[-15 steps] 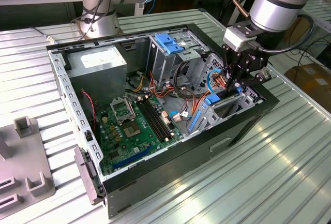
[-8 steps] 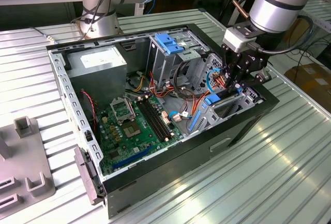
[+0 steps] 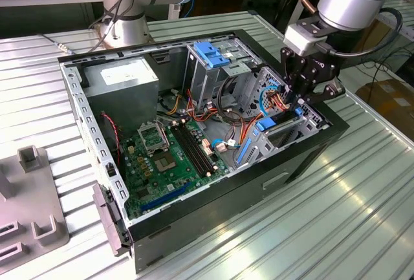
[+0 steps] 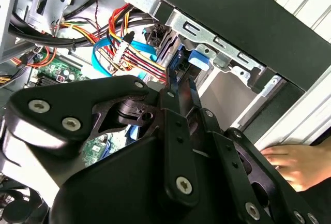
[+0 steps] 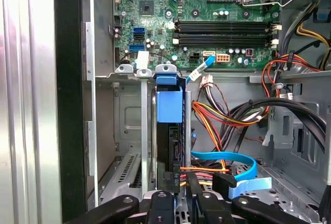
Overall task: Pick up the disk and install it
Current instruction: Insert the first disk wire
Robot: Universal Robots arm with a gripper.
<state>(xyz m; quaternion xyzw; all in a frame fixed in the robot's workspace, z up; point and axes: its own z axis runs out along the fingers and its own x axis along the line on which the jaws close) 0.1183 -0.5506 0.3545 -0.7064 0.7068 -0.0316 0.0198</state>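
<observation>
Gripper (image 5: pixel 178 195) is part open at blue-framed flat disk (image 5: pixel 169 131) in metal bay.

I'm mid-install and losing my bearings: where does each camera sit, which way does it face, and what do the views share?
Exterior view: off the arm, above the table, looking down into the open computer case; shows the arm and gripper over the drive bay.
First wrist view: on the arm, looking along the gripper at the disk standing in its bay, motherboard beyond.
Second wrist view: on the arm, looking past the gripper; a person's hand at the case.
Shared: gripper, blue cable.
</observation>
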